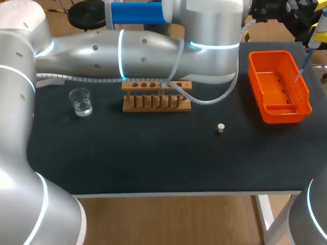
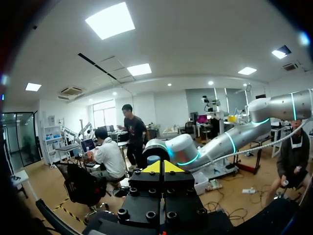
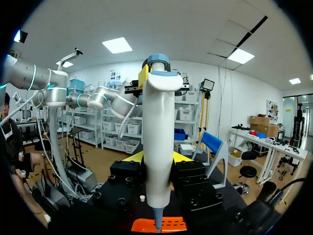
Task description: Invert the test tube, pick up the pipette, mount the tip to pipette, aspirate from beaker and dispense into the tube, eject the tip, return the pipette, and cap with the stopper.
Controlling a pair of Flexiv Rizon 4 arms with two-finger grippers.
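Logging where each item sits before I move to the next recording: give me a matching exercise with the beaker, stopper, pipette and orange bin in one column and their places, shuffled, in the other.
Things:
1. beaker
2. stopper
3. pipette
4. orange bin

Places:
A. held in the right gripper, above the bin
B. at the right side of the table
C. left of the wooden rack, with clear liquid inside
D. alone on the dark surface, in front and to the right of the rack

Pairs: 1-C, 2-D, 3-A, 4-B
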